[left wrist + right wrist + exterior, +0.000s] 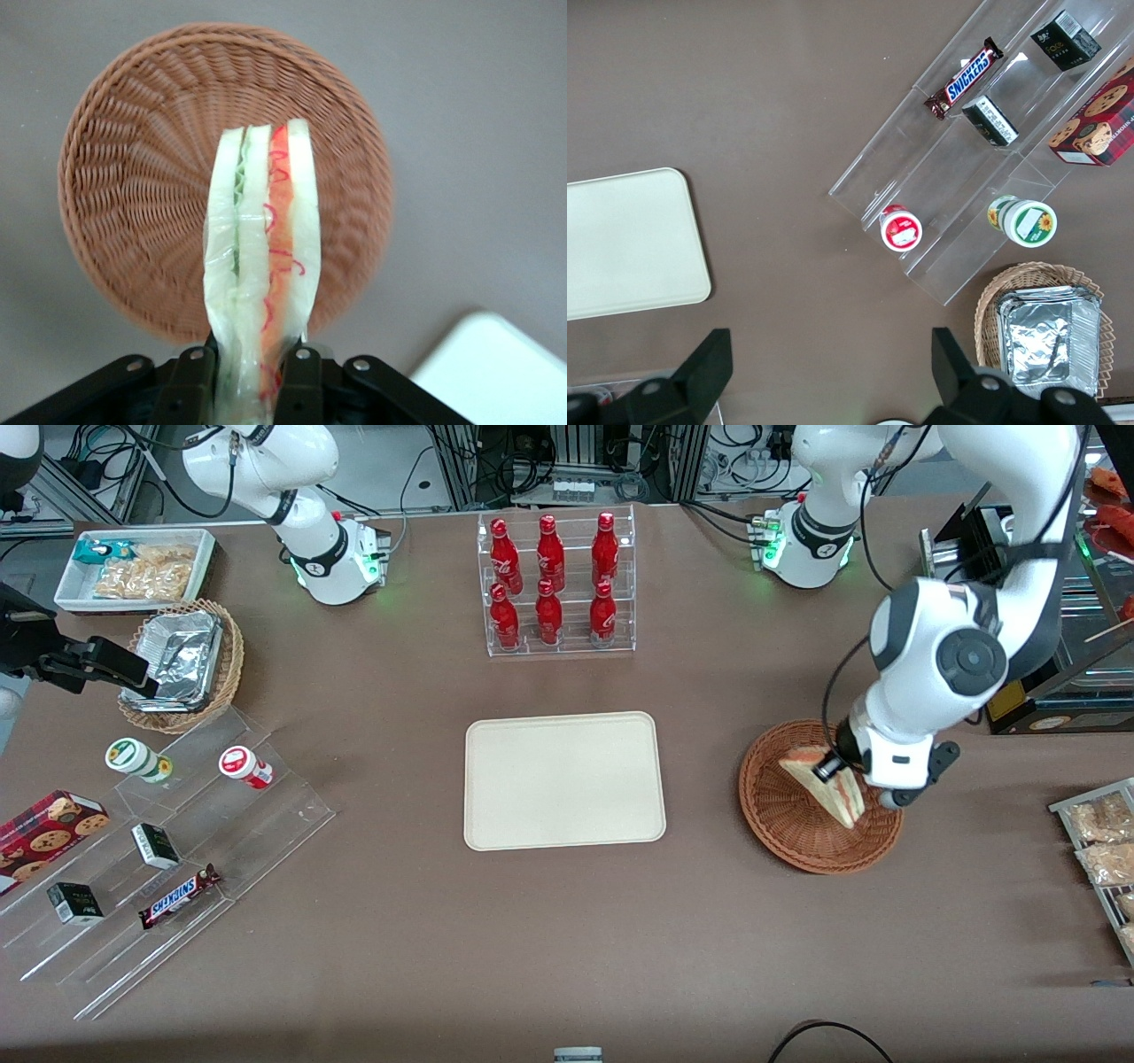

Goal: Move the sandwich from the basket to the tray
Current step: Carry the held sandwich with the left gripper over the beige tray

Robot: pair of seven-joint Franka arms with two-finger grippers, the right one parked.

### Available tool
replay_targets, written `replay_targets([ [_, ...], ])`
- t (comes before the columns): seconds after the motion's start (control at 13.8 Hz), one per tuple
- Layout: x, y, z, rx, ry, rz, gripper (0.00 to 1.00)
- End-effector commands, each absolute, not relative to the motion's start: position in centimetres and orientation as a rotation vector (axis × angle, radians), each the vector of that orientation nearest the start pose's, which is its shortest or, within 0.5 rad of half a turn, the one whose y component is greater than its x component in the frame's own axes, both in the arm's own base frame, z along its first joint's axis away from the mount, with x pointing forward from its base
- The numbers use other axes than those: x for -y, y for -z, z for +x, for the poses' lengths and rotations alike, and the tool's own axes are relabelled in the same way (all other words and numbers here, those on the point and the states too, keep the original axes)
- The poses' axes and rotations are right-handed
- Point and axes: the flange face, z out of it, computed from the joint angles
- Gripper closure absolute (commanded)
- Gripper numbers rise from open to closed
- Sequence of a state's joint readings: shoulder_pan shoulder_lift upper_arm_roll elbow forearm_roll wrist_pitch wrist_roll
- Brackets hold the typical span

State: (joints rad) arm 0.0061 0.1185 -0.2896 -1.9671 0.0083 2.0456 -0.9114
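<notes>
The sandwich [828, 786] [261, 266], a wedge of pale bread with red-orange and green layers on its cut side, is held above the round reddish-brown wicker basket [788, 828] [133, 186]. My left gripper [842, 775] [257, 381] is shut on the sandwich's end, its black fingers [190, 381] pressing the bread from both sides. The wedge hangs over the basket's middle. The cream-beige tray [564, 779] [496, 367] lies flat on the table beside the basket, toward the parked arm's end.
A clear rack of red bottles [555, 584] stands farther from the front camera than the tray. A clear stepped stand with snacks [168, 850] and a tan basket of foil trays [182, 664] lie toward the parked arm's end. A snack rack [1103, 850] sits at the working arm's end.
</notes>
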Motion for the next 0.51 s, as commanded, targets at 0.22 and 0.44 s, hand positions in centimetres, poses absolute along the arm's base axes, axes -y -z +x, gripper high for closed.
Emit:
replay_targets([
  [0.22,34.7,-43.6,53.7,0.705,-0.096,-3.079,0.93],
  [0.44,41.7,-40.6,52.2,0.559,-0.131,-3.117,0.91],
])
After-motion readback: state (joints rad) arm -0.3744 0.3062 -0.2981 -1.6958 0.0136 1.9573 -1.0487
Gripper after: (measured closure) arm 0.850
